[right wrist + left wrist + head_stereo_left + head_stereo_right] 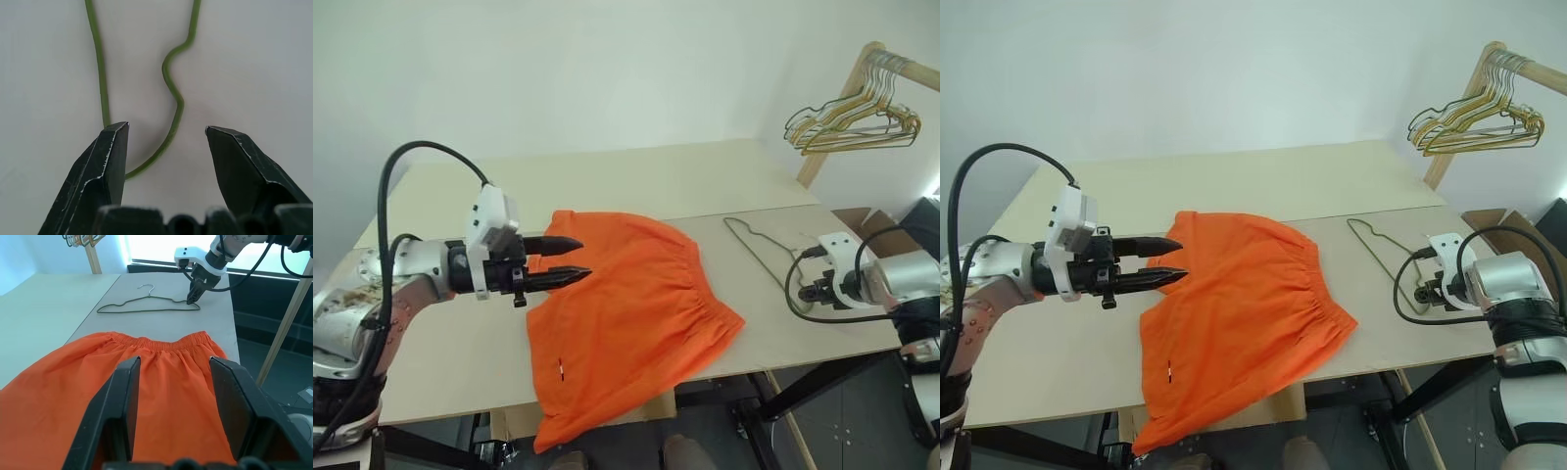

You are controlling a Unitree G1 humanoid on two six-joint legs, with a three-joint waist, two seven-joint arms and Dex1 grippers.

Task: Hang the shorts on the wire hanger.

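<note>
Presently, your left gripper [570,259] hovers level over the left side of the shorts [626,304], its two black fingers parted and holding nothing; from the left wrist view the jaws frame the orange fabric with the gathered waistband beyond them. I judge it is placed there to take or steady the cloth once the hanger is in hand.

The shorts lie flat in the middle of the table [450,362], waistband towards the right, one leg draping over the near edge (a loose overhang that could drag the garment if pulled carelessly).

To the right, the wire hanger [759,250] lies flat on the table, apart from the shorts, its hook pointing away from you. Your right gripper [815,292] points down at the hanger's near shoulder bend, jaws open and empty, with the wire running between the fingertips [110,147] in the right wrist view. That straddle suggests a pinch is being prepared; the thin wire on a flat board will demand a low, precise close.

Beyond, a bunch of hangers [852,122] hangs on a wooden rail.
</note>
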